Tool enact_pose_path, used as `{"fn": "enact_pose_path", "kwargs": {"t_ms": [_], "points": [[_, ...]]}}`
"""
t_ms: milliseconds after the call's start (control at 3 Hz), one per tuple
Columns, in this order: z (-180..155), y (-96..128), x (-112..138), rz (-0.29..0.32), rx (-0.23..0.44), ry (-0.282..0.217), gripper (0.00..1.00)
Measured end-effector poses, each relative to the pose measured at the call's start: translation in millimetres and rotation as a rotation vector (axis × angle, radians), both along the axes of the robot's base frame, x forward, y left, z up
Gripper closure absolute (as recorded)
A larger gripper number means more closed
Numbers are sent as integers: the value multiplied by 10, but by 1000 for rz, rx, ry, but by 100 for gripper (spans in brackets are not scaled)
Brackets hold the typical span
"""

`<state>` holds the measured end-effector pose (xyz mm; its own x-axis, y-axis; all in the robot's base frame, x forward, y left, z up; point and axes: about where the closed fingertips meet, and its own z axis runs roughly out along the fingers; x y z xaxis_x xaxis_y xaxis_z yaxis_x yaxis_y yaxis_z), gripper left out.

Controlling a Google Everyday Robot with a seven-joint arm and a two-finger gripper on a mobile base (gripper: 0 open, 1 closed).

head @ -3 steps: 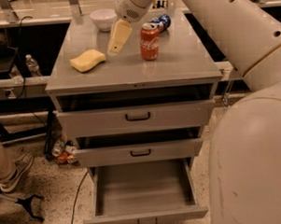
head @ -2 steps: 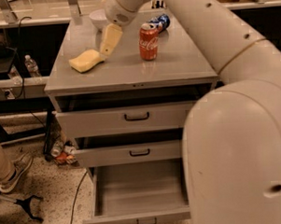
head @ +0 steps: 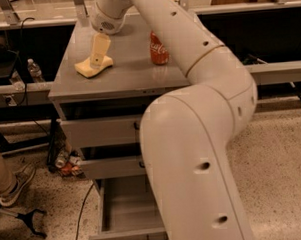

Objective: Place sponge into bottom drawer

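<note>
The pale yellow sponge (head: 86, 69) lies on the left part of the grey cabinet top (head: 123, 75). My gripper (head: 96, 60) comes down from the white wrist above and its cream tip is above the sponge's right half. The bottom drawer (head: 125, 211) is pulled open below and its inside looks empty. My arm hides the drawer's right side.
A red Coca-Cola can (head: 158, 48) stands upright on the top, right of the sponge. The two upper drawers (head: 98, 133) are partly open. My large white arm (head: 192, 155) fills the middle and right. Bottles (head: 67, 163), a cable and a person's shoe (head: 13, 185) are on the floor at left.
My gripper has moved left and down from near the can to above the sponge. My arm has swung across the view and now covers the right side of the drawers.
</note>
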<state>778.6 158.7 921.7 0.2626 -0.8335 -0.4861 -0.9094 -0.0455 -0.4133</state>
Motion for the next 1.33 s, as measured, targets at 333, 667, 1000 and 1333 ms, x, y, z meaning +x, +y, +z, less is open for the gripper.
{"fn": "enact_pose_path", "kwargs": {"t_ms": [333,667,1000,1333], "points": [[-351,53,114,-44,9,96,0],[-560,-7,163,-85,25,155,0],[-689,-65,187,-110,42,196,0],[-746,-109,194,-123,61,222,23]]}}
